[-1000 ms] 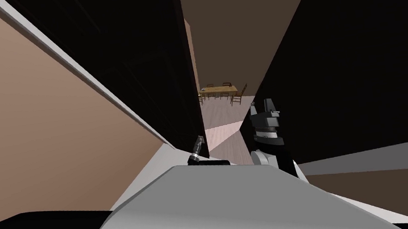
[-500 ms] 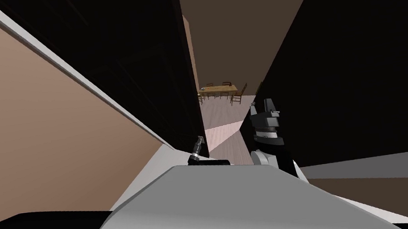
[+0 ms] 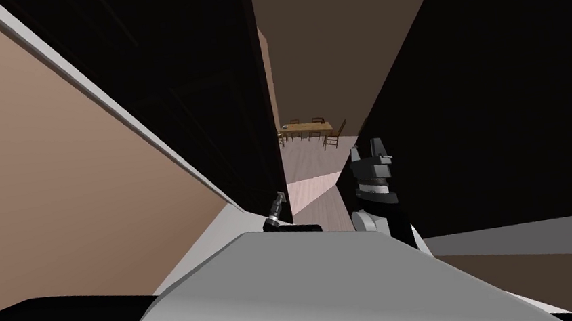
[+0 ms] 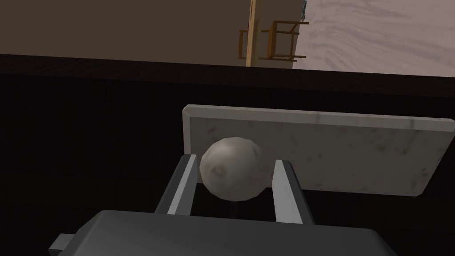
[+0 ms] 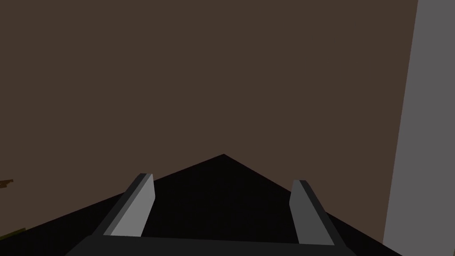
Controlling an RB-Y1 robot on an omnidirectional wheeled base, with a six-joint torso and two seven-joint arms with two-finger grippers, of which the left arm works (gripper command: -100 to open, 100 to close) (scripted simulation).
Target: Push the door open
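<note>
The door (image 3: 199, 77) is a dark slab standing ajar just ahead of me on the left. It carries a round grey knob (image 4: 231, 171) on a pale grey plate (image 4: 355, 151). In the left wrist view my left gripper (image 4: 235, 159) is shut on the knob, one finger pressing each side of it. In the head view that hand (image 3: 277, 207) sits small at the door's free edge. My right gripper (image 3: 369, 151) hangs right of the gap, away from the door. Its fingers (image 5: 133, 209) stand open with nothing between them.
Through the narrow gap a pale wooden floor (image 3: 309, 166) leads to a dining table (image 3: 306, 126) with chairs. A beige wall (image 3: 22, 187) with white trim runs along the left. A dark surface (image 3: 508, 87) rises close on the right.
The head view has shifted very slightly. Both arms stay where they were, and the gap beside the door looks the same width.
</note>
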